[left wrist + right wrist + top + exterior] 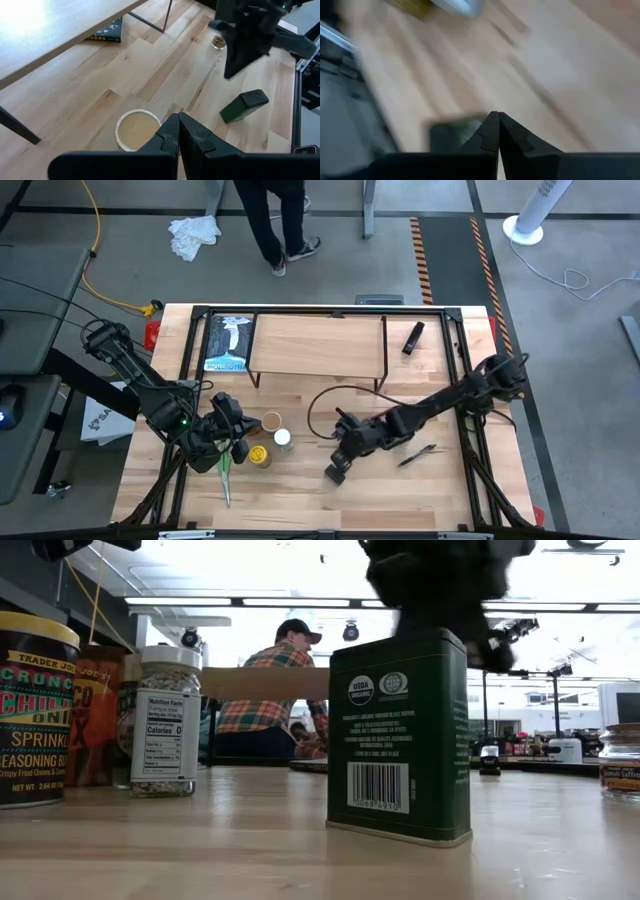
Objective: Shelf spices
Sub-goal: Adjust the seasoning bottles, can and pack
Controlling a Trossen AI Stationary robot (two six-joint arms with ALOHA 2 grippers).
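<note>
Both grippers shut and empty, spices standing on the table in front of the shelf

From above, the left gripper [222, 432] sits by the green scissors [226, 470], next to the tan jar [271, 421], white-lidded jar [283, 439] and yellow-lidded jar [259, 456]; the shelf [318, 345] stands behind them and a marker [413, 337] lies to its right. The right gripper [347, 452] hangs just above the green tin [336, 471], fingers pressed together; its wrist view is too blurred for more. Only the low view shows the tin upright with its labels, an orange packet [95, 715] at far left, and a person in a plaid shirt [268, 700] behind. The left wrist view shows its fingers [170, 135] closed over the tan jar without touching it
</note>
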